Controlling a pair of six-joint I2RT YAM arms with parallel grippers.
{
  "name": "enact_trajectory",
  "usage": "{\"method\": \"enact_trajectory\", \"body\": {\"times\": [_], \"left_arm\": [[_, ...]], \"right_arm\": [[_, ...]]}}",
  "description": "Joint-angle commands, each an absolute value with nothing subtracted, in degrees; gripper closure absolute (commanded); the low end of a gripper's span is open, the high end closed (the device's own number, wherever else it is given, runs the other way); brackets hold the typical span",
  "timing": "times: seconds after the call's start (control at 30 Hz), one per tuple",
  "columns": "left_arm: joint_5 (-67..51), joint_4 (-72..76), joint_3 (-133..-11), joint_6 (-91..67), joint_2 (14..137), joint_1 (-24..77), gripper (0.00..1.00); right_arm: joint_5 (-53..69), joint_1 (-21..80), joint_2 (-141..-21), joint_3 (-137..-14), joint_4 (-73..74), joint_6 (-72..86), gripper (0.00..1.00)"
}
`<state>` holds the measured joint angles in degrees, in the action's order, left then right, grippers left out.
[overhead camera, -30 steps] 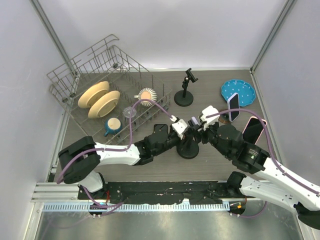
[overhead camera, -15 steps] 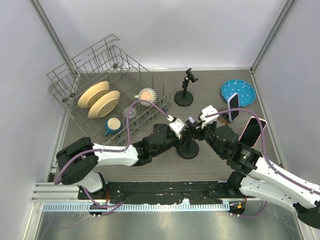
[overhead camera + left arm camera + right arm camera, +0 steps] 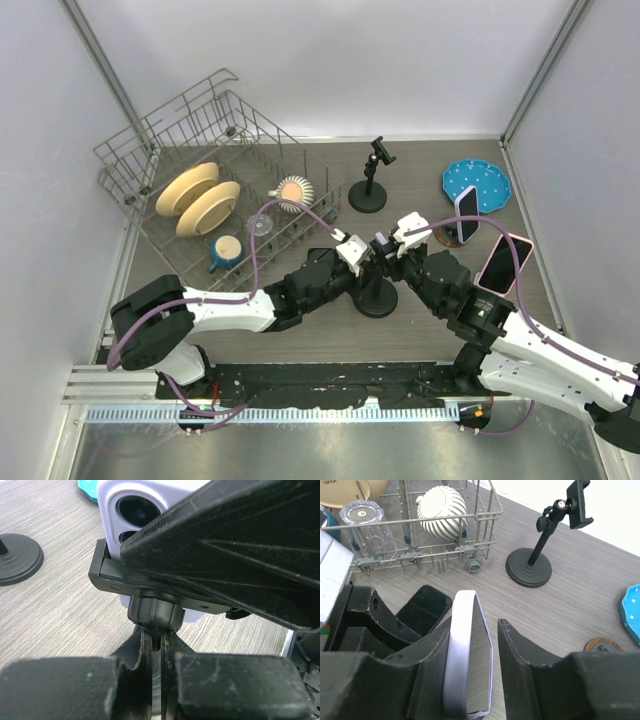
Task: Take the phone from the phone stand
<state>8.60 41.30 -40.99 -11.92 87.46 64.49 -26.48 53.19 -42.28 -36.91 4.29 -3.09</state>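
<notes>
Right now your left fingers [image 3: 363, 254] are clamped tight on the stem of the phone stand [image 3: 152, 611], just under its ball joint. Only a sliver of stem shows between them. The stand's clamp sits directly above those fingers and grips the phone [image 3: 468, 655]. Its pale back and camera lenses face the left wrist camera.

Your right fingers [image 3: 393, 247] stand apart, one on each side of the phone, which rises edge-on between them. The finger on the left of the right wrist view lies against the phone's pale rim or very close to it; you cannot tell which. On the other side a clear strip of worktop [image 3: 600, 580] shows between finger and glass, so the phone is straddled, not pinched.

Beyond your right fingertips a second stand [image 3: 540, 545] sits on its round base, well apart. Farther ahead and to the left is the dish rack [image 3: 485, 515], holding a striped bowl [image 3: 442, 505] and a glass [image 3: 362, 520]. Off to the far right is the edge of a blue plate [image 3: 632, 610].
</notes>
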Motion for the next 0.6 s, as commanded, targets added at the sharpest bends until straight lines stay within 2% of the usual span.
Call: {"method": "enact_trajectory", "body": {"times": [0.0, 0.1, 0.13, 0.2, 0.23, 0.27, 0.57], "left_arm": [[9.9, 44.6, -41.3, -14.1, 83.8, 64.3, 1.0], [10.5, 44.5, -41.3, -14.5, 83.8, 64.3, 1.0], [10.8, 44.3, -41.5, -14.8, 83.9, 64.3, 1.0], [13.1, 42.6, -41.9, -16.6, 84.0, 64.3, 1.0], [14.1, 41.1, -42.4, -17.2, 84.0, 64.3, 1.0], [15.0, 40.5, -42.6, -18.4, 84.1, 64.3, 1.0], [21.5, 35.5, -44.4, -24.1, 85.0, 61.9, 1.0]], "right_arm": [[-27.8, 53.3, -42.5, -36.4, 2.5, -2.5, 0.59], [-27.4, 53.3, -42.4, -36.6, 3.7, -1.8, 0.67], [-26.6, 53.3, -42.4, -36.7, 4.1, -1.7, 0.76], [-25.8, 53.3, -42.3, -37.2, 5.8, -0.7, 0.87], [-25.5, 53.3, -42.3, -37.4, 6.5, -0.4, 0.97], [-25.2, 53.3, -42.2, -38.0, 7.3, -0.1, 0.99], [-25.7, 56.4, -43.0, -42.8, 20.9, 6.3, 0.99]]}}
